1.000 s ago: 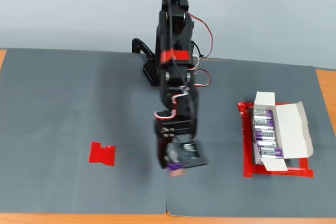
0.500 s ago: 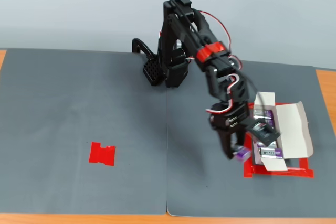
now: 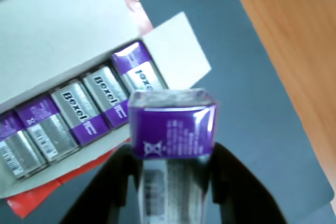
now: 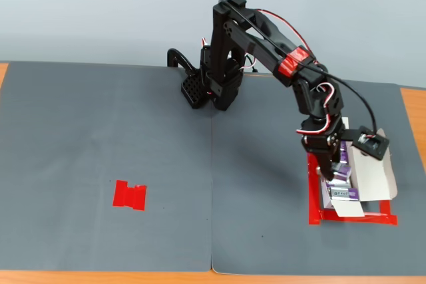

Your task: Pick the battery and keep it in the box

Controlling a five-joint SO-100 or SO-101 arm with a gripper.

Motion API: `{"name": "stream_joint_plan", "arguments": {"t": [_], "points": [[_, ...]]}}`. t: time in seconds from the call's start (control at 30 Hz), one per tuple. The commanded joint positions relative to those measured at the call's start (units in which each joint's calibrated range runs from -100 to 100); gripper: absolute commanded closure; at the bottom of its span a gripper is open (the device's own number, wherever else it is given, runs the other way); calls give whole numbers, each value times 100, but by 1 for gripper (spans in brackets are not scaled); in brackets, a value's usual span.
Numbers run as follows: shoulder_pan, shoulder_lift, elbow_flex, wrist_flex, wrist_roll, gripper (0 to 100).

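The gripper has its two fingers squeezed tight on a purple battery, holding it up over the white box where more batteries lie side by side.

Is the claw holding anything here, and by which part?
Yes: the claw grips a battery by its two long sides, its purple end toward the wrist camera, over the box.

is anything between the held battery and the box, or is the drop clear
Nothing visible blocks it. The gripper holds the battery over the open box, flaps folded out. But the row of batteries already inside appears to fill it to the end flap, so little free room shows.
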Motion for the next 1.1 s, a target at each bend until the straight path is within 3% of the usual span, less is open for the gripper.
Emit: {"name": "stream_joint_plan", "arguments": {"t": [0.0,0.53,1.07], "points": [[-280,48,-331,-31,-13,93],[-966,710,-367,-109,-18,93],[-1011,1091,-376,-117,-18,93]]}}
